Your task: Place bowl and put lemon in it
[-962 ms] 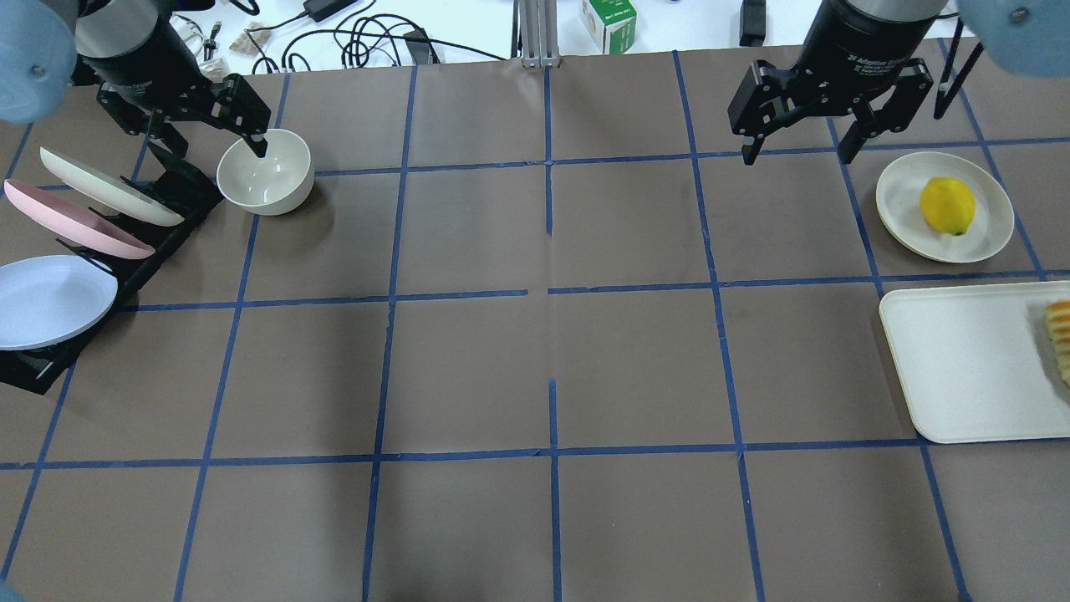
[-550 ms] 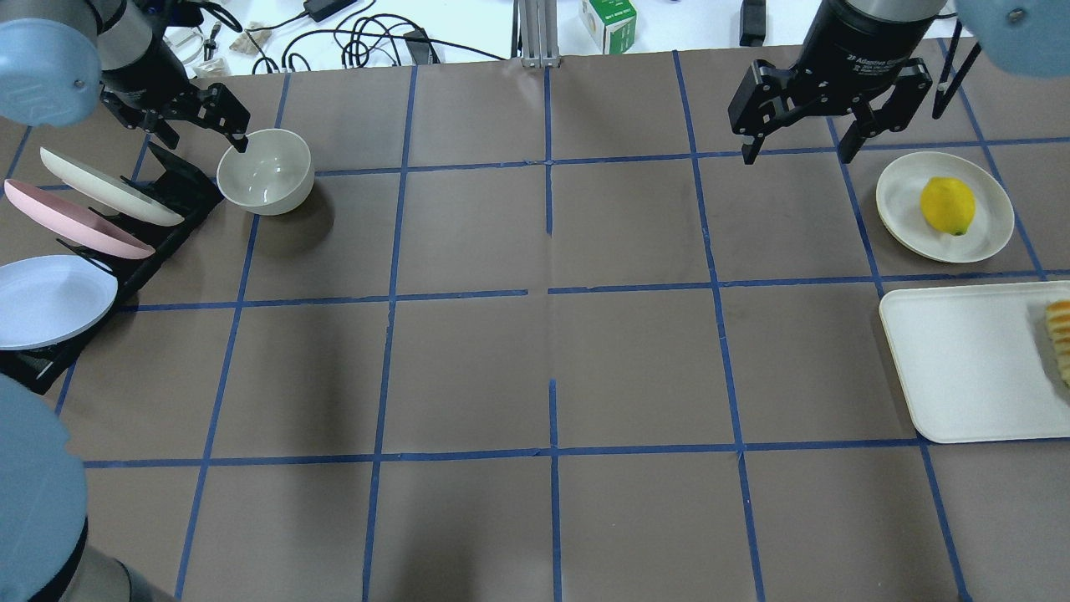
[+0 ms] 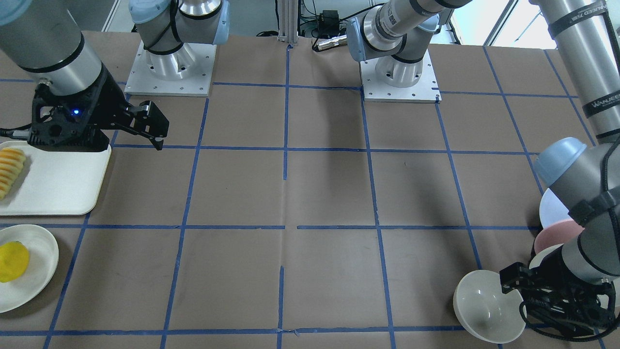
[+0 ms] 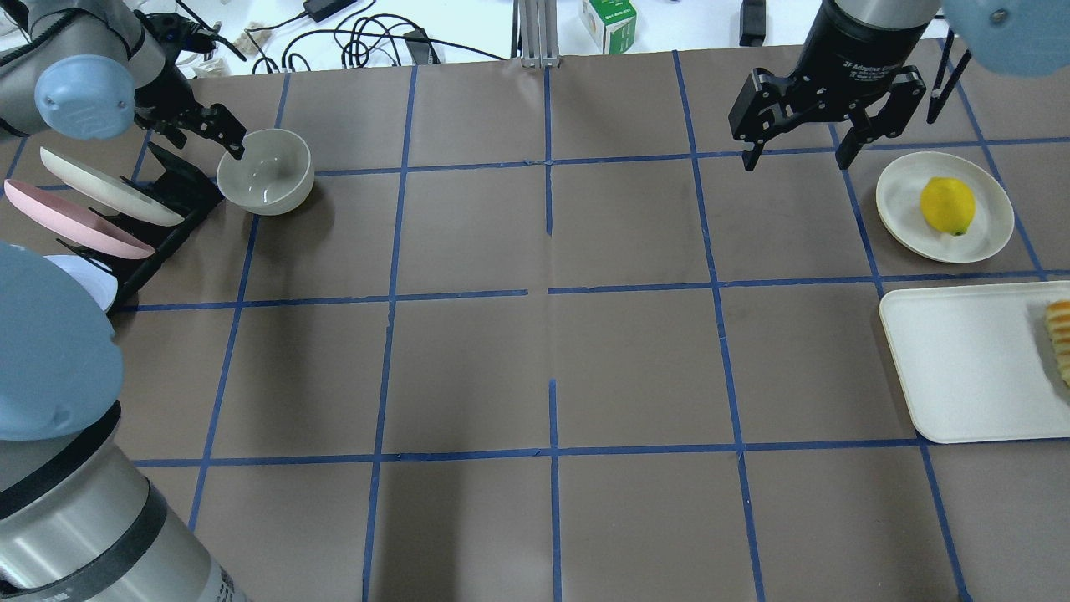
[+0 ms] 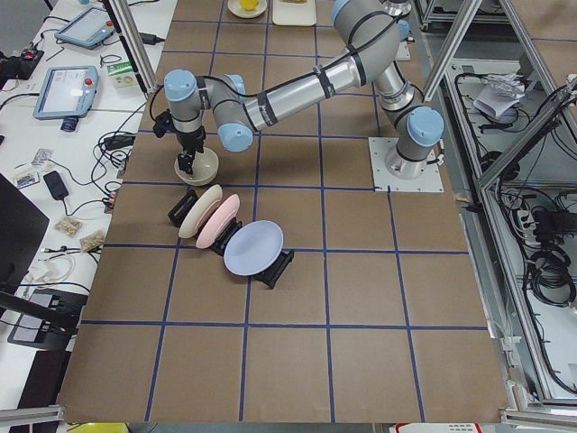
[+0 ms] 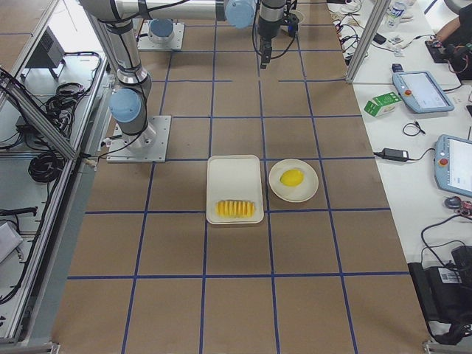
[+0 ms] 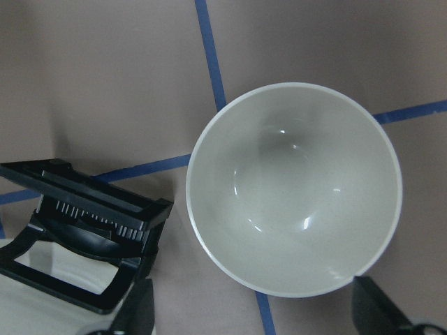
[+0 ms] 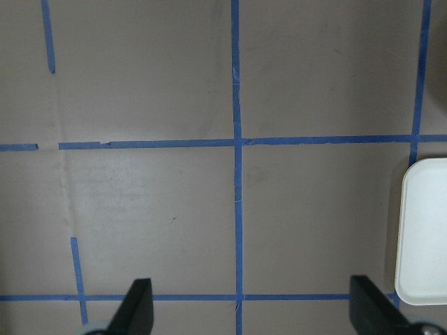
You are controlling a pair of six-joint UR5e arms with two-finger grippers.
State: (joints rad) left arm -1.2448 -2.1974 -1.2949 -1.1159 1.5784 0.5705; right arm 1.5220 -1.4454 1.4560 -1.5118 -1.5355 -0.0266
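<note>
The cream-white bowl (image 4: pixel 266 171) stands upright and empty at the far left of the table, next to a plate rack; it also shows in the front view (image 3: pixel 487 305) and fills the left wrist view (image 7: pixel 293 188). My left gripper (image 4: pixel 209 142) is open and empty, hovering above the bowl's rack-side rim (image 3: pixel 513 286). The lemon (image 4: pixel 947 206) lies on a flat cream plate (image 4: pixel 991 221) at the far right. My right gripper (image 4: pixel 797 159) is open and empty, hanging above bare table left of that plate.
A black rack (image 4: pixel 171 196) holds a cream, a pink and a pale blue plate beside the bowl. A cream tray (image 4: pixel 970 368) with a ridged yellow-orange food item (image 4: pixel 1060 339) lies near the lemon's plate. My left arm's elbow (image 4: pixel 50 376) looms over the near left corner.
My left gripper has come down towards the bowl from higher up, and the left arm's elbow has swung into the lower left. The bowl, the lemon and the right gripper have stayed put.
</note>
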